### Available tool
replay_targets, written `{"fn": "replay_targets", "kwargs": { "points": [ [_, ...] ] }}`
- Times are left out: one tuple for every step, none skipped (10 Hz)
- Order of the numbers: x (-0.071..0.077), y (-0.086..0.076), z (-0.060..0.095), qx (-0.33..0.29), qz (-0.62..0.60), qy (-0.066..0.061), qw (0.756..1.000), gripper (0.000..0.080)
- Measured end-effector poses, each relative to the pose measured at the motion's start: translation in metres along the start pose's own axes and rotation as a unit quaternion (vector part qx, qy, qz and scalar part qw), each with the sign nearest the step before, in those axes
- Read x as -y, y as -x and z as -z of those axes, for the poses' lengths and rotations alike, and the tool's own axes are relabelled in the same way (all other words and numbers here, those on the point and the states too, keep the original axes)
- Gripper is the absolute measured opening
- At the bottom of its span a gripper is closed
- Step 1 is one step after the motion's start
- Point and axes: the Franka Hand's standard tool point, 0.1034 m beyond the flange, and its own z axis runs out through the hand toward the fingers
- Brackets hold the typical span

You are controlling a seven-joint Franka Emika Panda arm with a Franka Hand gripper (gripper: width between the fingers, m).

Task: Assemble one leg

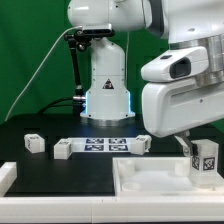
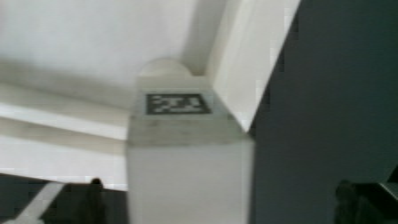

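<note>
While seen from outside, hangs low over the tabletop (image 1: pixel 140 180), the gripper (image 1: pixel 186 150) mostly masked by the wrist housing. Beside it, at the tabletop's corner toward the exterior view's right, stands the leg (image 1: pixel 205 158), upright, tag facing out.

Down the wrist view now: leg (image 2: pixel 183 140) dead ahead, long axis running away toward the tabletop (image 2: pixel 71 60), between fingertips (image 2: pixel 45 205) spread wide, gripping nothing.

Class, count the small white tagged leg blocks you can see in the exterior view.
4: one small white tagged leg block far left; one beside the marker board; one at its right; one upright on the white tabletop piece. The arm may hide others.
</note>
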Motion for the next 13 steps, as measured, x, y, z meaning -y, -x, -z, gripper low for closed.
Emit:
{"fn": "replay_targets", "kwargs": {
  "points": [
    [0.0009,0.0004,-0.0004,0.001,0.001,0.0,1.0,0.0649],
    [0.001,0.0002,-0.0003,0.001,0.001,0.0,1.0,0.0649],
    [0.0008,0.0003,-0.0005,0.0,0.0,0.0,1.0,0.0649],
    [-0.0003,0.0005,-0.0007,-0.002,-0.005,0.001,1.0,0.0649],
    [-0.0034,0.0035,-0.0021,-0.016,-0.038,0.009,0.999,0.0649],
    [-0.0037,0.0089,-0.0041,-0.019,-0.049,0.012,0.999,0.0649],
    [-0.0031,0.0094,-0.0049,-0.021,-0.056,0.012,0.998,0.0649],
    [-0.0032,0.0079,-0.0044,-0.026,-0.057,0.013,0.998,0.0649],
    [-0.0041,0.0073,-0.0061,-0.029,-0.058,0.013,0.998,0.0649],
    [-0.0036,0.0075,-0.0075,-0.029,-0.057,0.013,0.998,0.0649],
    [-0.0029,0.007,-0.008,-0.029,-0.057,0.013,0.998,0.0649],
    [-0.0031,0.0071,-0.0081,-0.029,-0.057,0.013,0.998,0.0525],
    [-0.0031,0.0072,-0.0084,-0.028,-0.057,0.013,0.998,0.0388]
  ]
}}
